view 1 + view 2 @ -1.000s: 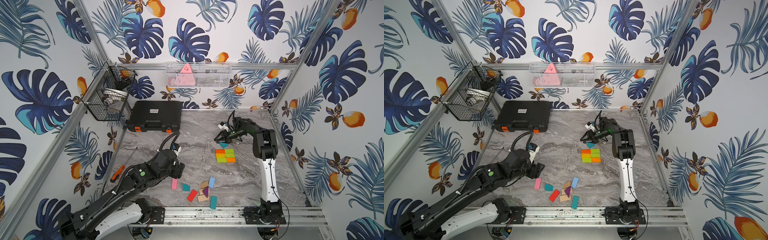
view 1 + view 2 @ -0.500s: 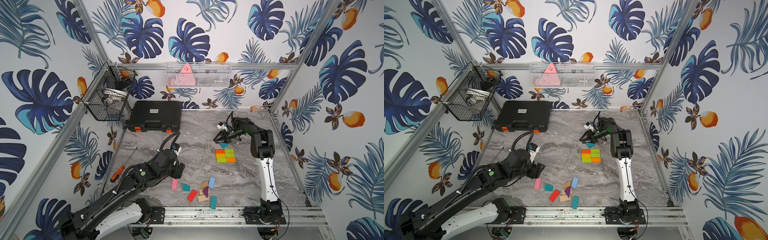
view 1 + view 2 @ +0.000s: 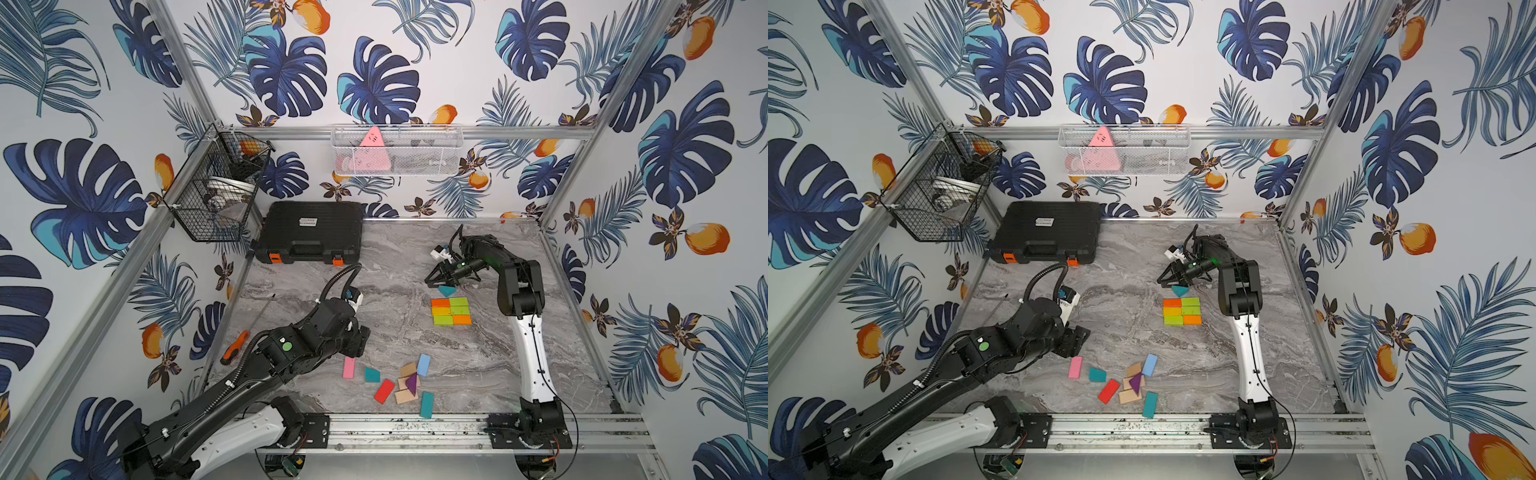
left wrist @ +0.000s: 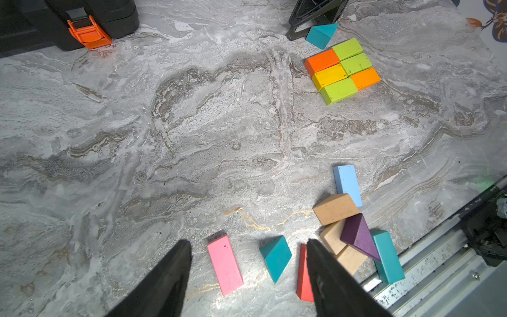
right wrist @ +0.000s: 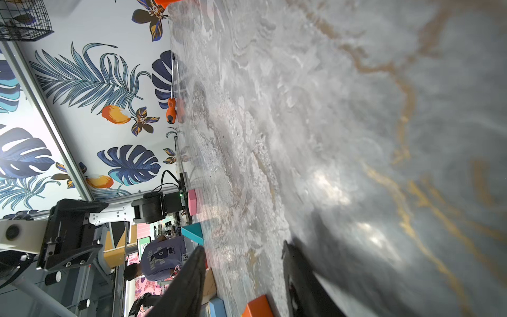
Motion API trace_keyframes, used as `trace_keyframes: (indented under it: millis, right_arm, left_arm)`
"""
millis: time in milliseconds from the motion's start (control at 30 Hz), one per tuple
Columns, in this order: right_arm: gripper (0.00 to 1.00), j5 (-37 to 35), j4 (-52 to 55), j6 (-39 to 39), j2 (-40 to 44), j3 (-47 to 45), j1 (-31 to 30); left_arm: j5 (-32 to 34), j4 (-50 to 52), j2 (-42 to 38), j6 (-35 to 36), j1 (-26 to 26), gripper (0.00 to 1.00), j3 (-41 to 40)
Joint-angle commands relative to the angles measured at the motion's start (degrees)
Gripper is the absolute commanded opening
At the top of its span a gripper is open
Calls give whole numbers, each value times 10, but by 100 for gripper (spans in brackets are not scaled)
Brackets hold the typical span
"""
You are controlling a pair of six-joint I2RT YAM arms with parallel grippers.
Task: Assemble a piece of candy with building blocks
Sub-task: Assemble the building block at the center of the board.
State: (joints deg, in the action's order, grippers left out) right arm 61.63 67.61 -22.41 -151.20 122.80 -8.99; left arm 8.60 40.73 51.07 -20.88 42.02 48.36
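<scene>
- Right pincer (image 3: 441, 284) sits low at the far edge of the build, jaws apart, and nothing looks clamped between them.
- And the teal wedge (image 3: 446, 291) lies just beside those tips, right at the far edge of the six-block slab (image 3: 451, 311). Neither top view settles whether a finger touches it.
- That slab reads as the candy's body: orange, green and yellow rectangles packed tight and lying flat on the marble table (image 3: 395, 266). The wedge would be one wrapper end.
- What's the danger?
- Sloped faces. A squeeze could squirt the wedge sideways, or a fingertip could catch the nearest row and knock the rectangles out of line.
- Nearer the rail the spares lie loose: a pink block (image 4: 225, 264), a second teal wedge (image 4: 275, 256), a red block (image 4: 303, 271), and a heap of plain wood pieces with a purple triangle (image 4: 356, 236) on top.
- Left pincer (image 4: 247, 243) hangs over the pink block and that second wedge, jaws wide and empty. The red block is half hidden under one finger, so a straight drop could clip it and scatter the heap.
- The screwdriver (image 3: 235, 352) and the black case (image 3: 309, 230) lie well apart from all of it.
</scene>
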Motion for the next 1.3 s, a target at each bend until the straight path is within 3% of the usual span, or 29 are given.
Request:
trace_keyframes:
  millis: [0,733,867,1000,1067,1267]
  right_arm:
    - [49,-106,13,-29,-12,2,-3]
    - [46,-120,36,-48,-25,20,-12]
    - [50,-130,27,-36,-22,20,-12]
    - [57,-121,-33,-8,11,-2,-1]
    - [59,-101,-117,42,46,-41,13]
    - [64,-124,-222,125,120,-79,41]
  left_arm:
    - [-4,-5,0,8,0,71,2]
    - [-14,-8,7,8,1,71,2]
    - [-13,-7,9,9,1,71,2]
    - [-14,-8,11,9,0,71,2]
    - [-15,-8,12,9,1,71,2]
    - [-11,-8,16,9,0,71,2]
